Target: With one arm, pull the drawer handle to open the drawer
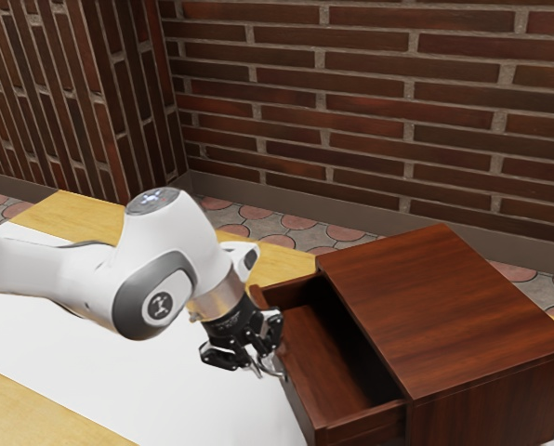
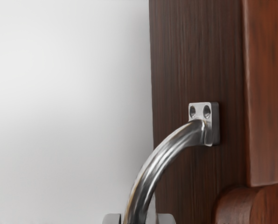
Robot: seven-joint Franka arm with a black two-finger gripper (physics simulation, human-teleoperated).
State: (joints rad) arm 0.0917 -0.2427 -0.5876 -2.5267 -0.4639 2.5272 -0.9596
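A dark wooden cabinet [image 1: 444, 316] stands on the table at the exterior view's right. Its drawer [image 1: 328, 367] is pulled well out toward the arm, and its inside shows. A curved silver handle [image 1: 275, 366] sits on the drawer front [image 2: 195, 70]. My black gripper [image 1: 261, 364] is at this handle, fingers closed around the bar. In the wrist view the handle [image 2: 162, 158] arcs from its bolted plate [image 2: 204, 122] down between my two grey pads [image 2: 112, 218].
A white mat [image 1: 119, 390] covers the tan table [image 1: 63, 212] under the arm and drawer. Brick walls [image 1: 370, 102] rise behind, with tiled floor [image 1: 286, 225] between wall and table. The arm's white links [image 1: 156, 269] fill the exterior view's left.
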